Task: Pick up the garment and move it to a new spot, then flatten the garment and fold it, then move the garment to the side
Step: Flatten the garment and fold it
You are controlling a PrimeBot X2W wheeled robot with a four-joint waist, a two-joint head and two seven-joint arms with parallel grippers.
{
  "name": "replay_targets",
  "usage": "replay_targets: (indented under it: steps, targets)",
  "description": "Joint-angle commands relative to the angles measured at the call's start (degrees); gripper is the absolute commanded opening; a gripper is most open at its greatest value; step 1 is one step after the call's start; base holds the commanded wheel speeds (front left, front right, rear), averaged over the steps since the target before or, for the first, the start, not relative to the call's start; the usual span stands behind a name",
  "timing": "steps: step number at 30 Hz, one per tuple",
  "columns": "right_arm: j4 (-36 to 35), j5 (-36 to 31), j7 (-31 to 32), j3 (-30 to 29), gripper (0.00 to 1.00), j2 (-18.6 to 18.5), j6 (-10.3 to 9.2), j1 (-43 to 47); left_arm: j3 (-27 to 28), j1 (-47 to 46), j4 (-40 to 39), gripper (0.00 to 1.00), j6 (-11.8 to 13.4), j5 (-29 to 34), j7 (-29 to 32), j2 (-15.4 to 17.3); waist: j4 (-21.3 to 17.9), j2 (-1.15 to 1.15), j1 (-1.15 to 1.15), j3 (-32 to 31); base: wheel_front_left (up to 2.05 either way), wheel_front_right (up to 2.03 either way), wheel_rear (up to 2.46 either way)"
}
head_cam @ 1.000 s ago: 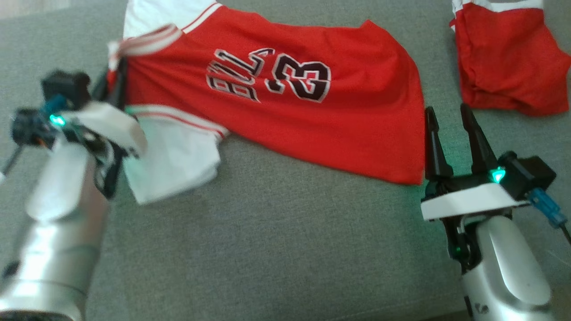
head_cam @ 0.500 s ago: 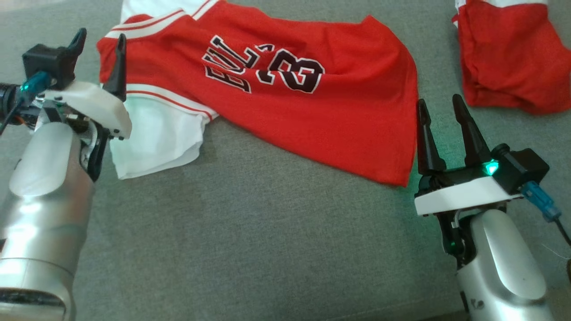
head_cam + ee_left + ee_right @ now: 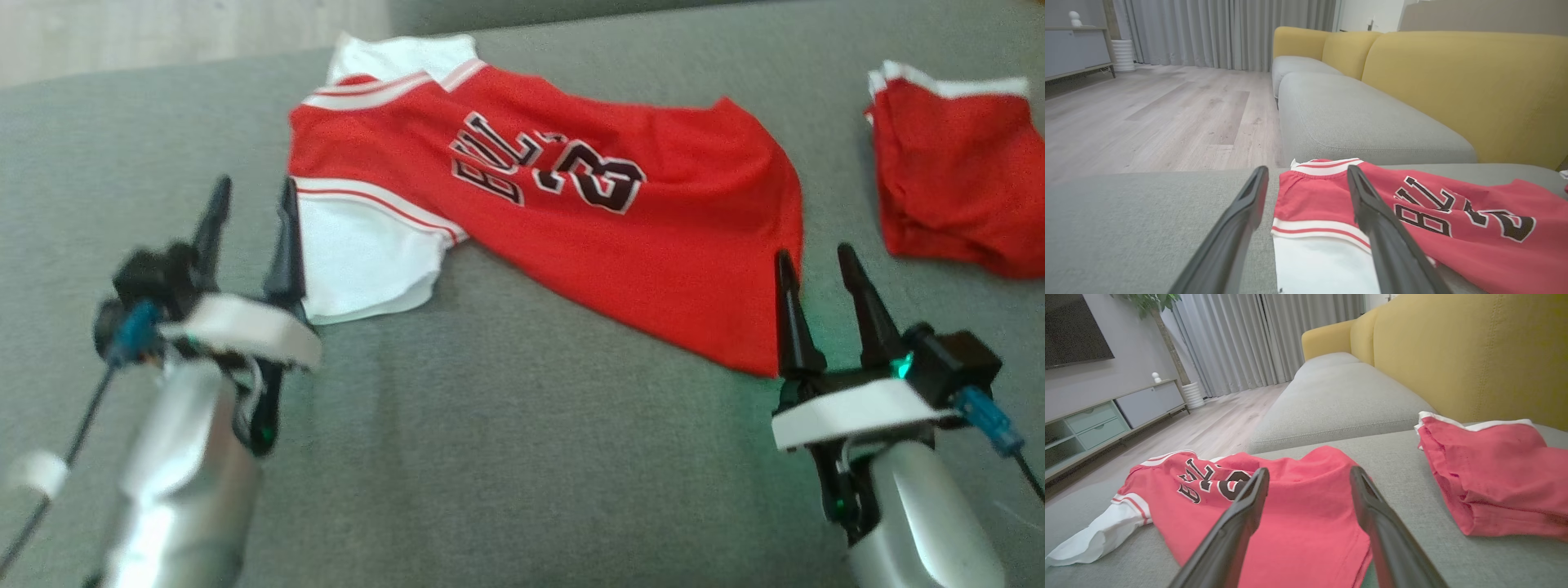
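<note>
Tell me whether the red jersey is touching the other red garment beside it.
Apart. The head view shows a strip of bare grey cushion between the jersey and the other red garment; the right wrist view shows that gap too.

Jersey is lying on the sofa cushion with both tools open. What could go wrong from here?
1. The jersey lies skewed and rumpled, with its white sleeve fairly flat beside the left tool. Folding before flattening would likely trap creases.
2. The second red garment lies close beyond the right tool. A wide reach on that side might snag it instead of the jersey's hem.
</note>
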Motion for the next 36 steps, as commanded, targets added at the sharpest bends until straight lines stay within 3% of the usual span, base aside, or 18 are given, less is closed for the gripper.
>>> replay_targets:
  steps: [1, 9, 15, 29, 36]
  targets:
    - [-1.56, 0.05, -0.62, 1.02, 1.00, -0.24, -0.05, -0.45, 2.77, 0.91, -3.74, 1.00, 0.54, -0.16, -0.67, 1.06, 2.06, 0.00, 0.01, -2.13, 0.00, 0.00, 0.00]
    - [-1.40, 0.14, -0.62, 1.22, 1.00, -0.13, -0.05, 1.29, 4.85, 11.49, -11.85, 1.00, 2.00, 0.10, -0.69, -1.93, 3.85, 0.00, 0.01, -3.81, 0.00, 0.00, 0.00]
    - [-1.65, 0.30, -0.62, 1.75, 1.00, 0.00, -0.05, 1.14, 5.04, 14.74, -12.96, 1.00, 2.17, 0.65, -0.69, -2.89, 3.93, 0.00, 0.01, -3.09, 0.00, 0.00, 0.00]
    - [-1.94, 0.41, -0.62, 2.17, 1.00, 0.11, -0.05, -0.99, 2.56, 6.71, -1.31, 1.00, 0.93, 0.52, 5.59, -1.88, 0.42, 0.00, 0.01, 1.44, 0.00, 0.00, 0.00]
    - [-2.28, 0.35, -0.62, 1.82, 1.00, 0.16, -0.05, -1.84, 2.14, 2.22, 6.99, 1.00, 3.18, 1.29, 8.63, -1.10, -1.53, 0.00, 0.01, 3.61, 0.00, 0.00, 0.00]
